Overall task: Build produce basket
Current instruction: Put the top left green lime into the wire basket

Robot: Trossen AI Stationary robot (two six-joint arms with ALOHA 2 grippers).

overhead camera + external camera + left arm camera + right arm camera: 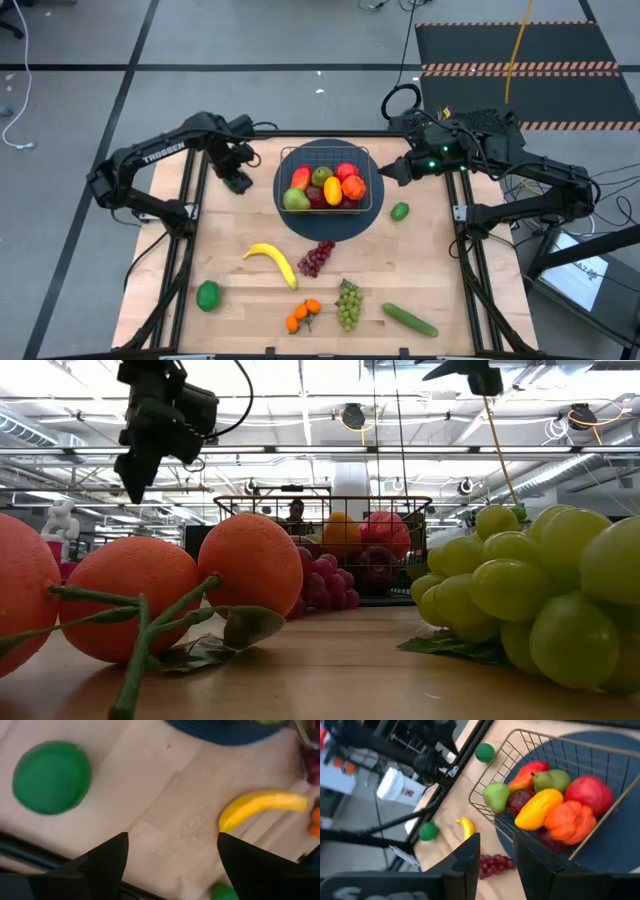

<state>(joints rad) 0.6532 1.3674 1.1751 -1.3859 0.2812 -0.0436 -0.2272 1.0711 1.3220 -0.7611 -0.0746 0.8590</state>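
The wire basket (pixel 290 160) stands on a round dark mat at the table's far middle, filled with several pieces of produce: a red apple (pixel 588 793), green pears, a yellow piece and an orange pepper. On the table lie a banana (pixel 272 262), purple grapes (pixel 316 257), green grapes (pixel 348 305), oranges (pixel 303 315), a cucumber (pixel 410 319) and three limes (pixel 208 295) (pixel 400 211). My left gripper (pixel 237 180) hovers left of the basket, open and pointing down over bare wood (pixel 170 850). My right gripper (pixel 390 172) hangs right of the basket, slightly open with nothing in it (pixel 496 865).
The dark mat (pixel 330 228) reaches out from under the basket toward the near side. Black frame rails run along the table's left and right edges (pixel 185 230). Bare wood lies between the mat and the banana, and at the near right past the cucumber.
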